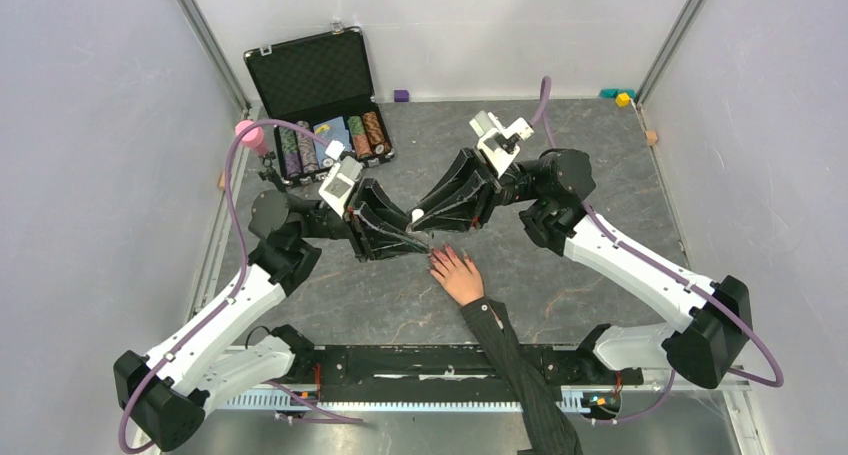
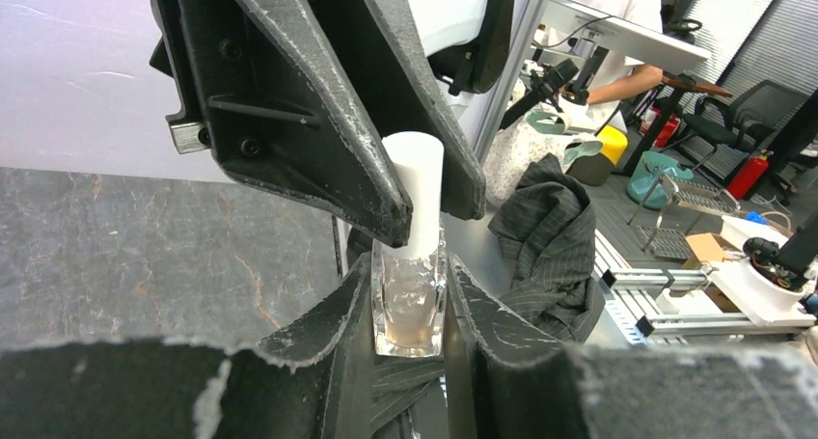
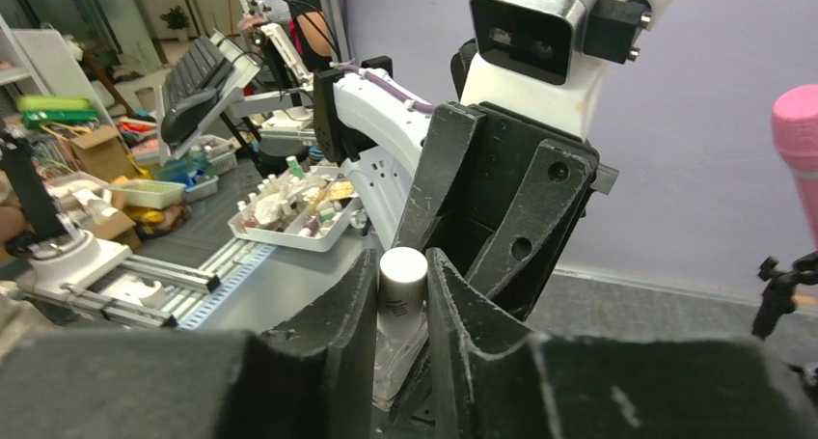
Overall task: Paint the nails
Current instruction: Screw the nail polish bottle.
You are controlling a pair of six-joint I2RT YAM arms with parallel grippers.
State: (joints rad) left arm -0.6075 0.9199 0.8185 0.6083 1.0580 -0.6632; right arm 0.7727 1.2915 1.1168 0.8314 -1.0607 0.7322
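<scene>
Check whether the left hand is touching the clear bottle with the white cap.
Touching. The left wrist view shows the left hand gripping the clear bottle, one finger pressed flat against each glass side with no gap.

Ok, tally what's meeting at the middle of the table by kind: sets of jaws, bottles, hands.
sets of jaws: 2, on the left gripper and the right gripper
clear bottle: 1
human hand: 1
total: 4
</scene>
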